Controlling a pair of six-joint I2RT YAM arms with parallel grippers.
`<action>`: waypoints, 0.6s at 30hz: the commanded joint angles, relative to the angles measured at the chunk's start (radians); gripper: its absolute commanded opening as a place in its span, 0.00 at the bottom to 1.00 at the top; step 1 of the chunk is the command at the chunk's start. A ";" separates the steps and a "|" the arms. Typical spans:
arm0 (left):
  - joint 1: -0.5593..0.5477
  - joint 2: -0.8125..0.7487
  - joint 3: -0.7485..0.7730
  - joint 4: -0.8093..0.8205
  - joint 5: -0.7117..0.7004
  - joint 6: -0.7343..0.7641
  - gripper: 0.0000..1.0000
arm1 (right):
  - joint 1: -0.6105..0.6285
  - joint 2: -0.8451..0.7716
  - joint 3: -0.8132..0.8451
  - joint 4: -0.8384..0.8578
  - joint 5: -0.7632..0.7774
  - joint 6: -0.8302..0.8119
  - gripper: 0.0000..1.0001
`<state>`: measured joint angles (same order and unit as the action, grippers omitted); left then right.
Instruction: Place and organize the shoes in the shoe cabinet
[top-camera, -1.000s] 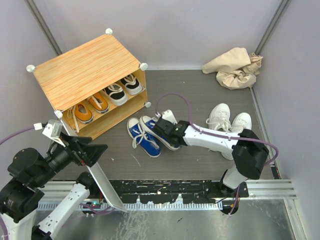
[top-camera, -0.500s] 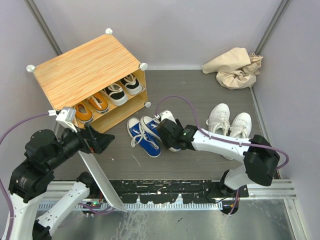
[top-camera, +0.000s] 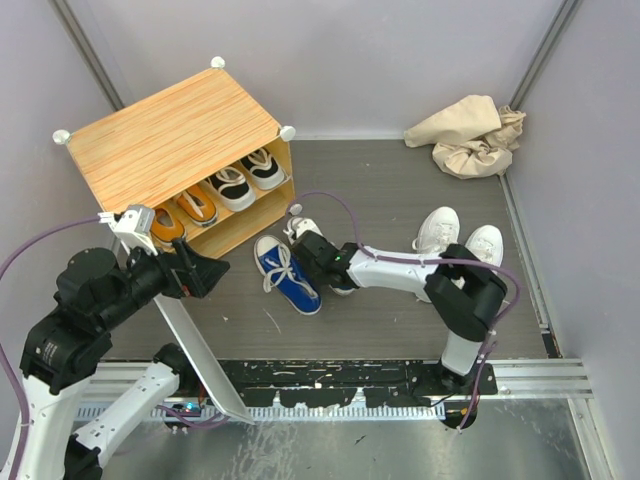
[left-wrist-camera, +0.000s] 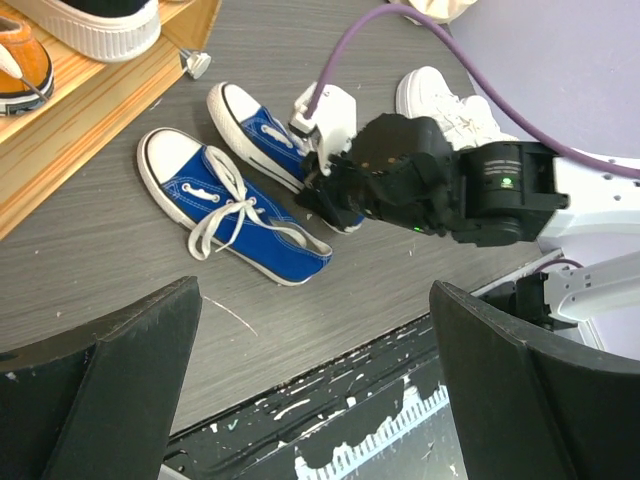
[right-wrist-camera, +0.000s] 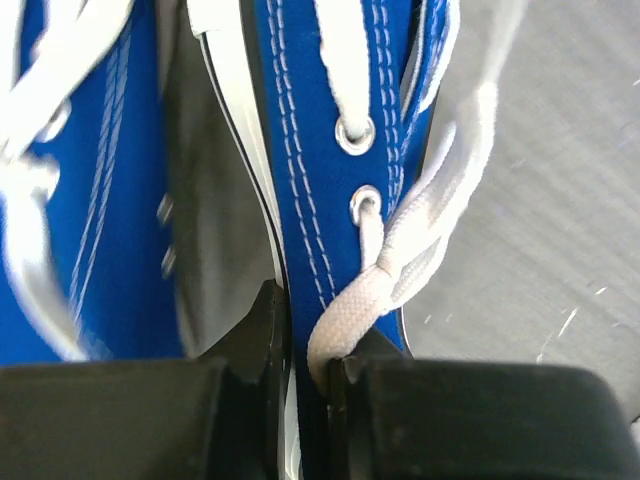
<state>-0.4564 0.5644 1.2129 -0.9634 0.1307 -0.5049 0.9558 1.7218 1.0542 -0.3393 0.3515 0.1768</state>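
The shoe cabinet (top-camera: 170, 135) stands at the back left, with orange shoes (top-camera: 180, 215) and black shoes (top-camera: 245, 178) on its shelf. Two blue shoes lie on the floor in front of it. My right gripper (top-camera: 320, 260) is shut on the side wall of the right blue shoe (right-wrist-camera: 320, 180), pinching a white lace too (right-wrist-camera: 305, 330). The other blue shoe (top-camera: 285, 272) lies just left of it (left-wrist-camera: 230, 215). Two white shoes (top-camera: 460, 238) sit to the right. My left gripper (top-camera: 198, 274) is open and empty, up in the air (left-wrist-camera: 320, 400) left of the blue shoes.
A crumpled beige cloth bag (top-camera: 470, 135) lies in the back right corner. A long white panel (top-camera: 200, 360) leans by my left arm's base. Grey walls close in the dark floor (top-camera: 380, 190) on three sides. A metal rail (top-camera: 520, 375) runs along the near edge.
My right gripper has moved left and farther out toward the cabinet, staying at the right blue shoe. My left arm has swung toward the cabinet's front.
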 joint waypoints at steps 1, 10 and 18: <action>-0.004 0.027 0.052 0.023 -0.025 0.011 0.98 | -0.040 0.106 0.102 0.034 0.319 0.026 0.01; -0.004 0.030 0.034 0.021 -0.031 -0.004 0.98 | -0.020 0.127 0.140 0.028 0.051 0.004 0.24; -0.004 0.027 0.018 0.029 -0.011 0.008 0.98 | -0.015 -0.104 0.087 -0.094 -0.348 0.017 0.64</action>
<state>-0.4564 0.5911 1.2301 -0.9630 0.1089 -0.5079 0.9203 1.7767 1.1530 -0.3897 0.2741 0.1757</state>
